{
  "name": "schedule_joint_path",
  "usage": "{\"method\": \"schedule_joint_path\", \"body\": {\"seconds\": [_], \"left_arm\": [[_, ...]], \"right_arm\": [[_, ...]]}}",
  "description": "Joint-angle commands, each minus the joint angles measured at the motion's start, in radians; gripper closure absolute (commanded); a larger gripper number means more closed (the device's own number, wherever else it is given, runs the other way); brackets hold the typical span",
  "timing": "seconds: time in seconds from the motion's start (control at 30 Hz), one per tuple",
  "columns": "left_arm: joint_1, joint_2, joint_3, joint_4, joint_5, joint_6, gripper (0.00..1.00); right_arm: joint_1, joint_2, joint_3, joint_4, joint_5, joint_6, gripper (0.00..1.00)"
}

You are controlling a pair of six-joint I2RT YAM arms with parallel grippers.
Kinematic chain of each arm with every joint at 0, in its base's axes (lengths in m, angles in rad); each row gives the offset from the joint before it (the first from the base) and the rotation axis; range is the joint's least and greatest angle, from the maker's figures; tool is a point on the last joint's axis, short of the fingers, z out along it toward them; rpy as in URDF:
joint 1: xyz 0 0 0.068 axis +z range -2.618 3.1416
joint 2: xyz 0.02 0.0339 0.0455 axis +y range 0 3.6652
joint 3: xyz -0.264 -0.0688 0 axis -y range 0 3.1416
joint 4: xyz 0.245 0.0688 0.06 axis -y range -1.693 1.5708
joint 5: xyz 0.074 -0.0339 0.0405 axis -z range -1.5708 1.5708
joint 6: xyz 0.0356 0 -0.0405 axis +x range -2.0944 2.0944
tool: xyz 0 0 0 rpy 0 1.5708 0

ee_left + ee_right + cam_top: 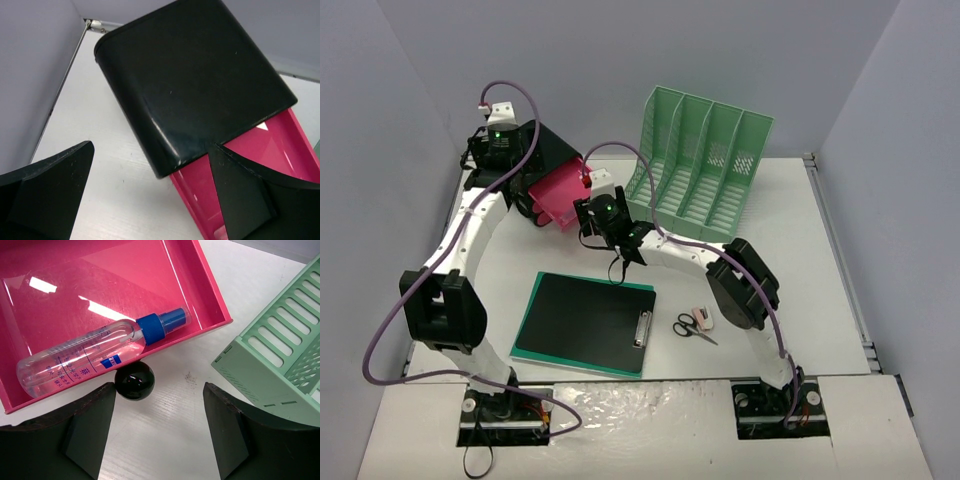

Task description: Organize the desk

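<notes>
R gripper (157,390) hanging open & empty over the desk (790,200), drawer knob (134,380) just beside one finger. L gripper (152,147) spread wide at the black case (190,75), far-left corner. Spray bottle (85,357) lying in the pulled-out pink drawer (200,285). Clipboard (590,320), scissors (692,328) and eraser (702,317) sitting loose by the near edge, so prob. under halfway.

We see a clear spray bottle (85,360) with a blue top lying on its side in the pink drawer (125,270). A round black knob (134,380) sits on the drawer's front. The green file rack (280,355) stands near it on the right. Our right gripper (159,390) has its two black fingers wide apart over the white desk (165,440).
</notes>
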Motion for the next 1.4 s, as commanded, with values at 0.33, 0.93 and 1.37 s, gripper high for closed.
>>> {"method": "schedule_joint_path", "body": {"seconds": [0.33, 0.93, 1.37], "left_arm": [[0.027, 0.167, 0.08, 0.324, -0.065, 0.093, 0.03], [0.028, 0.203, 0.046, 0.238, -0.09, 0.065, 0.03], [0.025, 0.189, 0.006, 0.193, -0.083, 0.044, 0.03]], "right_arm": [[-0.02, -0.092, 0.032, 0.028, -0.028, -0.003, 0.32], [-0.045, 0.017, 0.151, 0.026, -0.07, 0.004, 0.32], [-0.064, 0.095, 0.279, 0.027, -0.103, 0.018, 0.31]]}}
